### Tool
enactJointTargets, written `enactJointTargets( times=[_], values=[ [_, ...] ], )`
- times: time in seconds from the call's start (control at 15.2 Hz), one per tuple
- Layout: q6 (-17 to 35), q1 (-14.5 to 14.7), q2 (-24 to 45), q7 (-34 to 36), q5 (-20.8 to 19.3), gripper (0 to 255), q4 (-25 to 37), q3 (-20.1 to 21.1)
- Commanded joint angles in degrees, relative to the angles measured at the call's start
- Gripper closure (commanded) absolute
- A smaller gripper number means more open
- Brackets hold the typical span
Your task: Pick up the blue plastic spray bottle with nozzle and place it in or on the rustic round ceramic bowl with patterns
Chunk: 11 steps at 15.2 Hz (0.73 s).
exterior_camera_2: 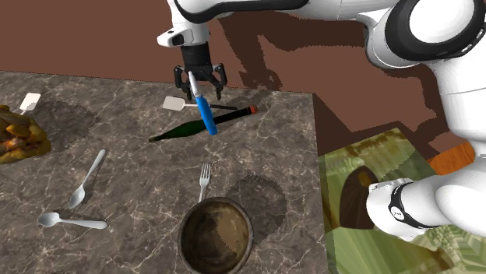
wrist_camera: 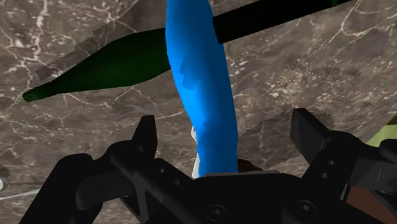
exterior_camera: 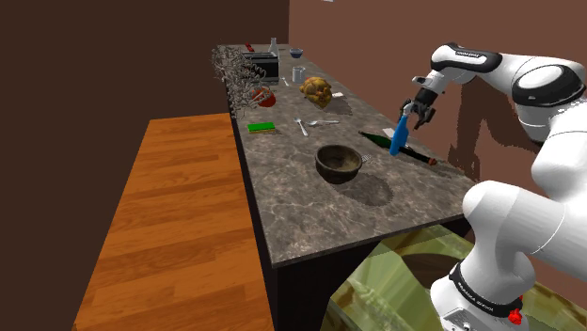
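Fingers (exterior_camera_2: 196, 84) pinching top end of blue spray bottle (exterior_camera_2: 206, 115), white nozzle end up btwn them, body hanging down w/ slight tilt. Its lower end is over a dark green bottle (exterior_camera_2: 187, 130) lying flat on the bench (exterior_camera_2: 117, 156); can't tell if they touch. Brown patterned bowl (exterior_camera_2: 216, 236) stands upright on bench, apart from spray bottle. Fork (exterior_camera_2: 205, 179) lies btwn bowl & green bottle, just beside bowl rim.
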Motion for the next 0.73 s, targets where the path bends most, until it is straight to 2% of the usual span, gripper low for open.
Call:
enactJointTargets(
  times=[0.0, 0.33, 0.66],
  values=[
    [0.6, 0.6, -1.0, -0.5, -0.3, 0, 0.1, -0.3],
    [4.9, -1.1, -0.8, 0.3, -0.6, 0, -5.5, -0.2],
    [5.4, -1.2, -0.8, 0.3, -0.7, 0, -6.1, -0.2]
  ],
)
